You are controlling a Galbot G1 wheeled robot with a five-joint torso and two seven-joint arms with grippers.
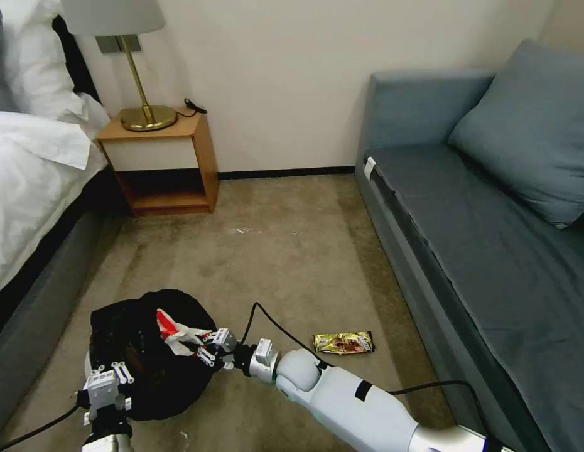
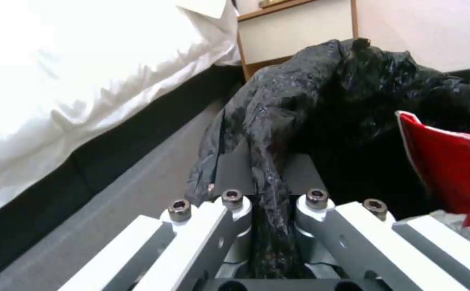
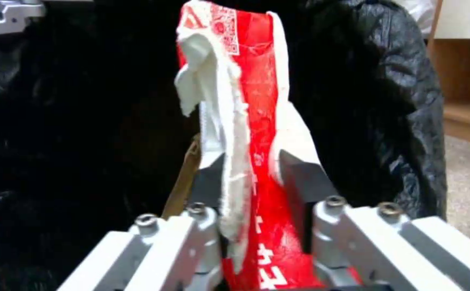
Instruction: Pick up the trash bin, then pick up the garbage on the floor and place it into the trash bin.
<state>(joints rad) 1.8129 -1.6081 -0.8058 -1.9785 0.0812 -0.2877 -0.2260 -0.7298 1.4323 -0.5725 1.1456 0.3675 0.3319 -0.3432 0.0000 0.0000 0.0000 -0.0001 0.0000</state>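
The trash bin (image 1: pixel 147 376), lined with a crinkled black bag, is at the lower left of the head view. My left gripper (image 1: pixel 110 371) is shut on its near rim; in the left wrist view the bag's fold (image 2: pixel 270 161) is pinched between the jaws of the left gripper (image 2: pixel 267 178). My right gripper (image 1: pixel 203 346) reaches in from the right and is opening around the red-and-white wrapper (image 1: pixel 173 328), over the bin's opening. Up close, the right gripper (image 3: pixel 251 169) is letting go of the wrapper (image 3: pixel 257 101) against the black bag (image 3: pixel 380 101). A gold-brown snack bar wrapper (image 1: pixel 343 342) lies on the carpet to the right.
A bed (image 1: pixel 28 176) runs along the left, close beside the bin. A wooden nightstand (image 1: pixel 163 163) with a brass lamp (image 1: pixel 138 75) stands at the back wall. A grey sofa (image 1: pixel 486 238) fills the right side. Open carpet (image 1: pixel 286 251) lies between them.
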